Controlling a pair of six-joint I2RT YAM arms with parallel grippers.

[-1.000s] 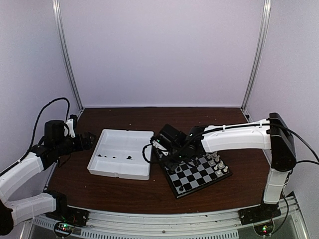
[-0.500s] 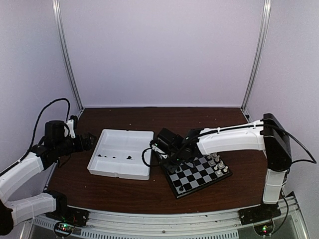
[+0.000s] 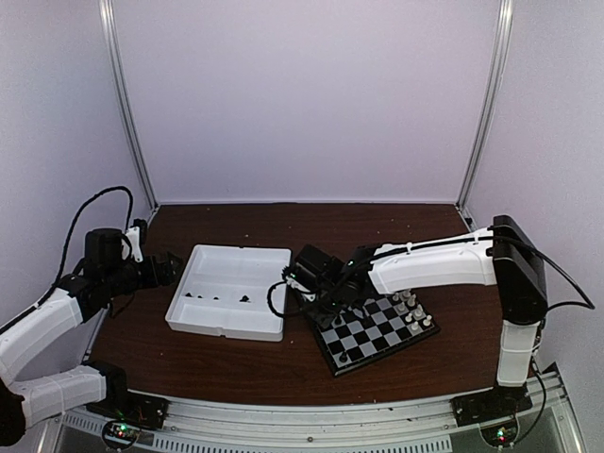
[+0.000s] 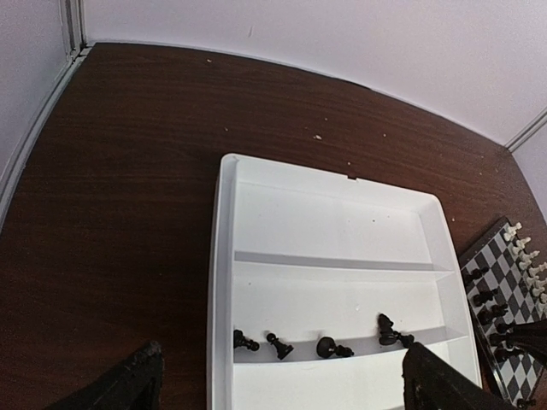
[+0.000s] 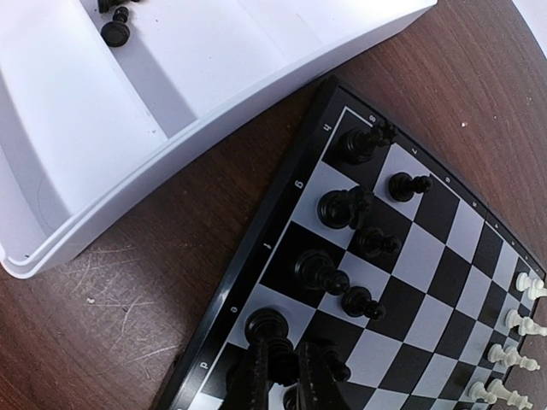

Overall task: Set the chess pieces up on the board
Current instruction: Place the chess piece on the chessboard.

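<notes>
At the tray-side edge of the board (image 5: 265,248), the right gripper (image 5: 282,380) is closed among standing chess pieces (image 5: 320,273), hold undeterminable; the rest lie leftward in the white tray (image 4: 224,282), nearer the open, empty left gripper (image 4: 286,389).

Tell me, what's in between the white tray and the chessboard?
Just a strip of bare, scratched brown table lies between the white tray and the board. The right wrist view shows it best.

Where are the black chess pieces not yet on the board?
These black chess pieces lie in a row in the middle compartment of the white tray, left of the board in the top view.
</notes>
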